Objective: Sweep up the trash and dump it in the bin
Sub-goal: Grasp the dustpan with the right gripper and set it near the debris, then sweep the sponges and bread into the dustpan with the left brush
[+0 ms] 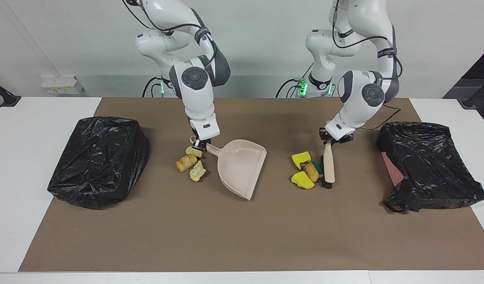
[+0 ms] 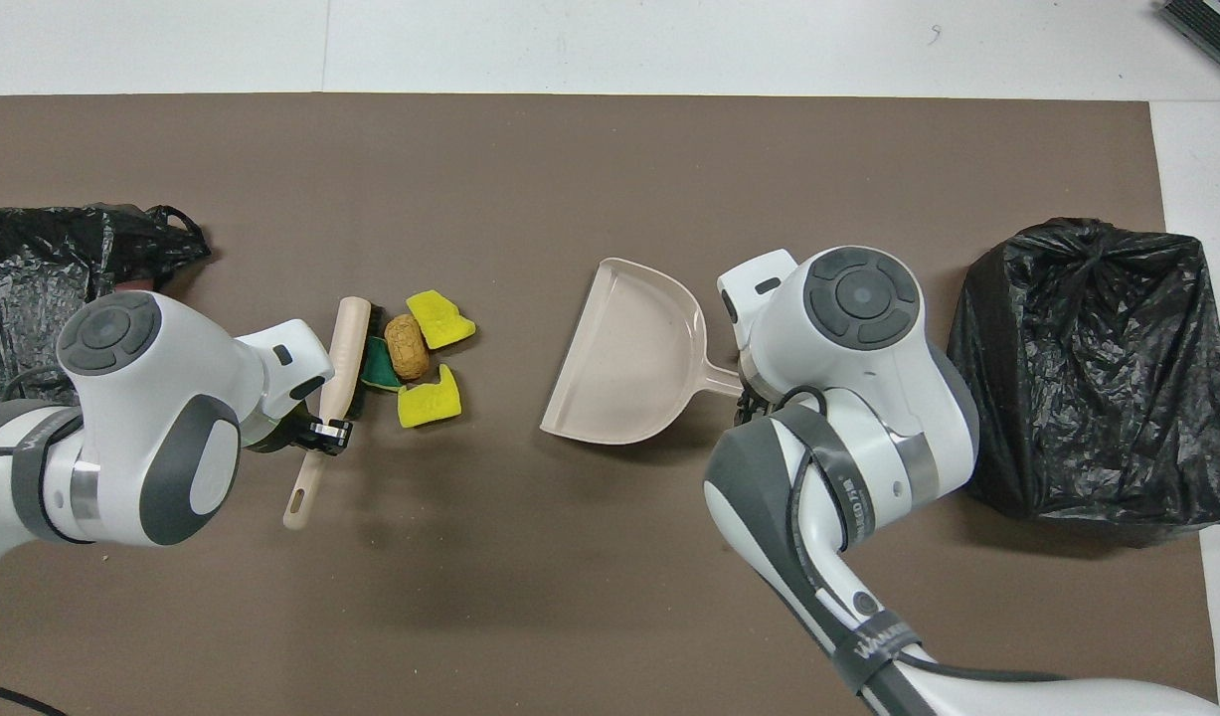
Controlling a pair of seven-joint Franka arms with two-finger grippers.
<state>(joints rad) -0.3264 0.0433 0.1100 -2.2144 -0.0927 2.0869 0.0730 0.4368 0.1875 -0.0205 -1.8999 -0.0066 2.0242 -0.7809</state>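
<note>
Trash (image 1: 305, 169) lies on a brown mat (image 1: 242, 236) over a white table (image 1: 13, 177).

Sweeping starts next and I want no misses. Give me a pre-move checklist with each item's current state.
1. Left claw closed on the brush handle: ok.
2. Right claw at the dustpan handle, firm hold: cannot tell.
3. Sponge pile beside the bristles, on the dustpan's side: ok.
4. Dustpan mouth turned toward the sponge pile: ok.
5. Bread lumps in front of the mouth: not ok, they lie by the handle.
6. Opening in the black-bagged bin: cannot tell.
</note>
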